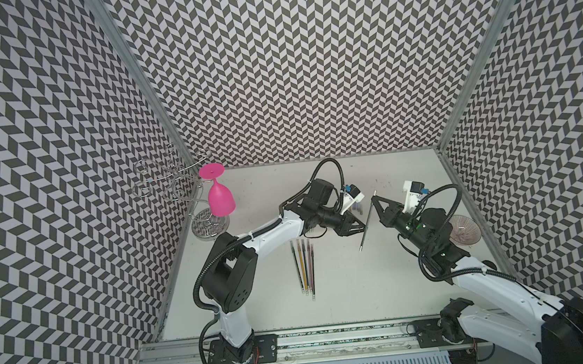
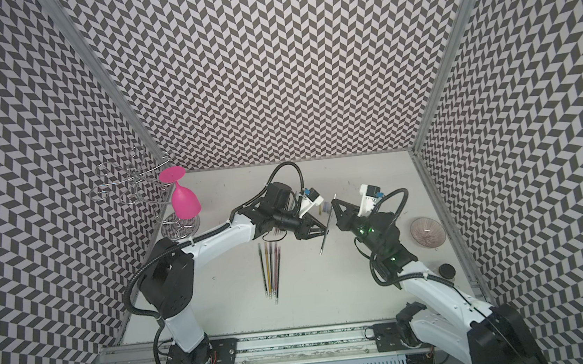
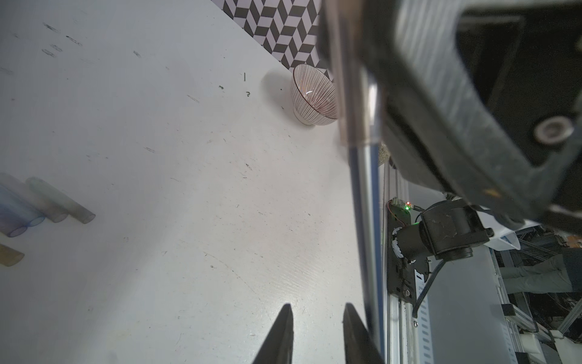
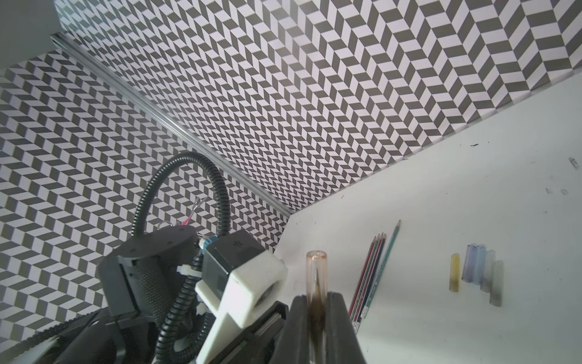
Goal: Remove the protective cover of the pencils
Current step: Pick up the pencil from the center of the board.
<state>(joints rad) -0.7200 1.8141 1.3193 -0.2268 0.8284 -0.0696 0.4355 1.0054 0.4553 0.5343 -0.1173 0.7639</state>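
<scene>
1. Several pencils (image 1: 304, 267) lie side by side on the counter (image 1: 349, 305), nearest the robot, between the two arms, with their long axes running near to far.
2. Farther back, one pencil (image 1: 366, 225) slants near to far, its free end pointing nearward.
3. Just left of that shaft is the left pincer (image 3: 317, 310), slightly spread and empty, with the shaft outside its gap.
4. At the pencil's far end, the right pincer (image 4: 316, 297) is pressed onto the clear cover (image 4: 316, 268).
5. The left arm is nearer the shaft. It probably needs to straddle it, then pull lengthwise.
6. Farthest back lie the loose covers (image 4: 478, 268).

White scuffed table (image 1: 349, 305): pencils (image 1: 304, 265) in row, loose clear caps (image 4: 472, 264), striped bowl (image 1: 464, 233), wire rack (image 1: 203, 229).
</scene>
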